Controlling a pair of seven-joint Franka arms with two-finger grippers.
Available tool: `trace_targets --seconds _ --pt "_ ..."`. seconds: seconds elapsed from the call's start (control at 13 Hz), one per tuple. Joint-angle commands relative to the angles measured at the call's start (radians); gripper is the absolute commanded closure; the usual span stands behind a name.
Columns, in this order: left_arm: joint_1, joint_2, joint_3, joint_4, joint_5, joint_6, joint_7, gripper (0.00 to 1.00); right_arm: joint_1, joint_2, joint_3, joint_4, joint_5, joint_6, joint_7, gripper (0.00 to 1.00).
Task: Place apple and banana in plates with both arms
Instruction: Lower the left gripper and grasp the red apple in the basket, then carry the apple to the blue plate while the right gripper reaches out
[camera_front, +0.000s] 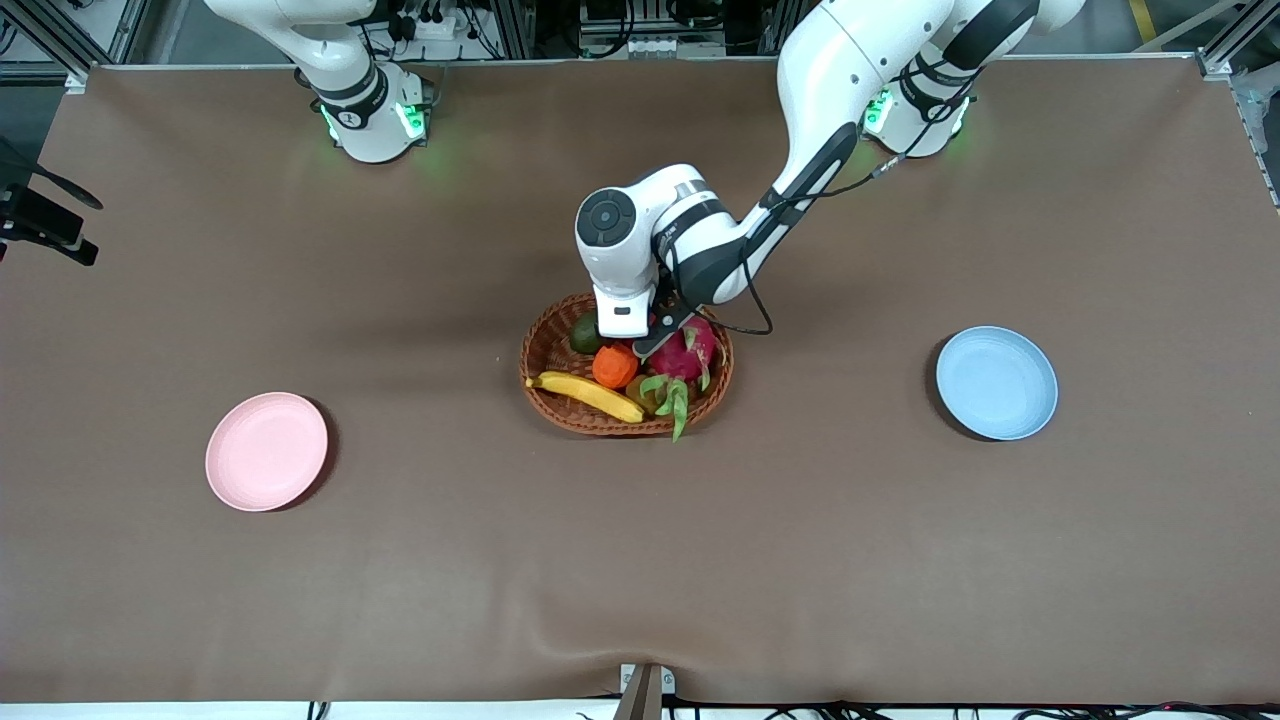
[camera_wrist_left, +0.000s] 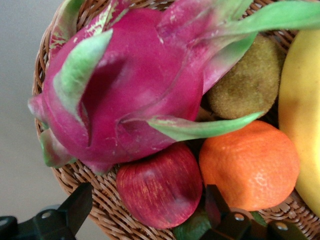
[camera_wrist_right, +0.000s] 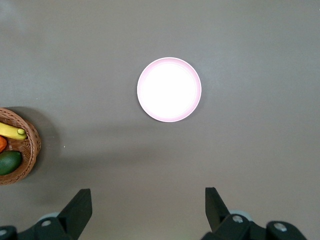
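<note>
Plates first: we see the pale pink plate (camera_front: 266, 451) toward the right arm's end of the table and the light blue plate (camera_front: 996, 382) toward the left arm's end. Between them sits the wicker basket (camera_front: 546, 345), holding the banana (camera_front: 586, 395) and apple (camera_wrist_left: 160, 186) (beside a dragon fruit (camera_front: 688, 352)). Our left gripper (camera_wrist_left: 147, 210) hangs wide over the apple; the right gripper (camera_wrist_right: 147, 210) waits, spread wide, high above the table.

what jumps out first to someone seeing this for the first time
The left gripper, open, hangs low in the wicker basket mid-table, its fingers either side of the apple, beside the magenta dragon fruit. The banana lies along the basket's edge nearest the front camera. The right gripper waits, open, high over the pink plate; the blue plate sits toward the left arm's end.
</note>
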Motion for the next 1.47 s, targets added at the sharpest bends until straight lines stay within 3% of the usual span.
trace_targets --seconds 0.0,0.23,0.31,0.39,0.62,1.0,1.39 --pt "-0.015 0.025 0.011 0.019 0.03 0.03 -0.031 0.0 -0.004 0.007 0.0 0.016 -0.001 -0.014 0.005 0.0" --pt "-0.016 0.037 0.015 0.017 0.041 0.046 -0.031 0.0 -0.004 0.005 0.002 0.016 -0.001 -0.013 0.005 0.0" --pt "-0.016 0.041 0.015 0.019 0.062 0.047 -0.031 0.11 -0.004 0.007 0.002 0.016 -0.001 -0.013 0.005 0.0" --pt "-0.021 0.044 0.015 0.019 0.067 0.047 -0.031 0.28 -0.004 0.007 0.002 0.016 -0.001 -0.013 0.005 0.0" --pt "-0.021 0.041 0.015 0.019 0.067 0.046 -0.031 1.0 -0.004 0.007 0.002 0.016 -0.001 -0.013 0.005 0.0" --pt "-0.019 0.0 0.005 0.025 0.053 0.012 -0.031 1.0 -0.004 0.007 0.002 0.016 -0.001 -0.013 0.005 0.0" --pt "-0.001 -0.153 -0.011 0.029 -0.012 -0.136 -0.012 1.0 -0.004 0.007 0.002 0.016 -0.001 -0.013 0.005 0.0"
